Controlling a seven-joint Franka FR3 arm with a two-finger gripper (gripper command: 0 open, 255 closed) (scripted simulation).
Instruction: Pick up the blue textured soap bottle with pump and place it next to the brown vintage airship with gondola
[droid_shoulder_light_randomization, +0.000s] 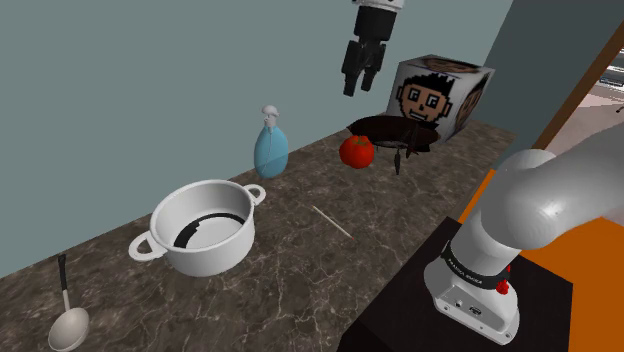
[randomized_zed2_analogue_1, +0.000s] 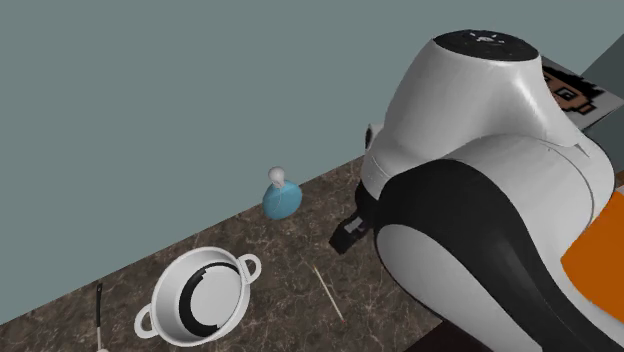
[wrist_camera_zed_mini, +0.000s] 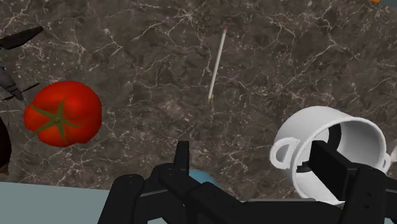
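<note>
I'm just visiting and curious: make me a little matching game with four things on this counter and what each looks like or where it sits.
Things: 1 soap bottle; 2 tomato; 3 pot; 4 ladle.
Descriptions: A red, beside the dark airship; B white, two handles; C pale blue, white pump; D lying at the shoulder view's lower left.
Pairs: 1-C; 2-A; 3-B; 4-D.

Dark veined counter (droid_shoulder_light_randomization: 310, 265) against grey-teal wall (droid_shoulder_light_randomization: 150, 80).

Blue soap bottle (wrist_camera_zed_mini: 205, 175) mostly behind jaws
</note>
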